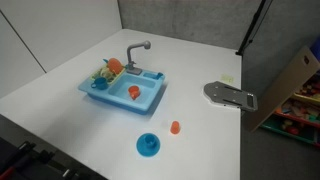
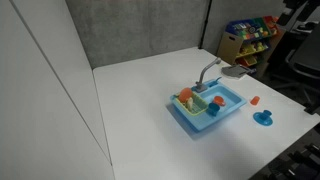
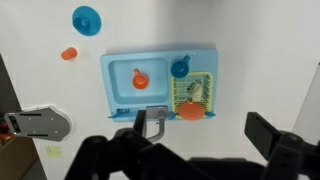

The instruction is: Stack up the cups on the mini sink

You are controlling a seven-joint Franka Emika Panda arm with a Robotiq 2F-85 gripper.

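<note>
The light blue mini sink (image 1: 150, 104) with a grey faucet (image 1: 136, 50) stands mid-table in both exterior views (image 2: 196, 121) and in the wrist view (image 3: 110, 95). One tiny orange-red cup (image 1: 133, 91) sits in its basin (image 3: 141, 81). A second cup (image 1: 175, 127) stands on the bare table beside the sink (image 2: 254, 101) (image 3: 69, 54). My gripper (image 3: 200, 128) shows in the wrist view and at the top right of exterior view 2. It is open and empty, high above the table, over the faucet side of the sink.
A flat blue plate (image 1: 148, 145) lies on the table near the loose cup. A grey metal plate (image 1: 230, 95) lies at the table's edge. The sink holds a blue cup (image 3: 180, 69) and an orange disc (image 3: 189, 111) in its rack. A toy storage rack (image 1: 290, 80) stands past the table.
</note>
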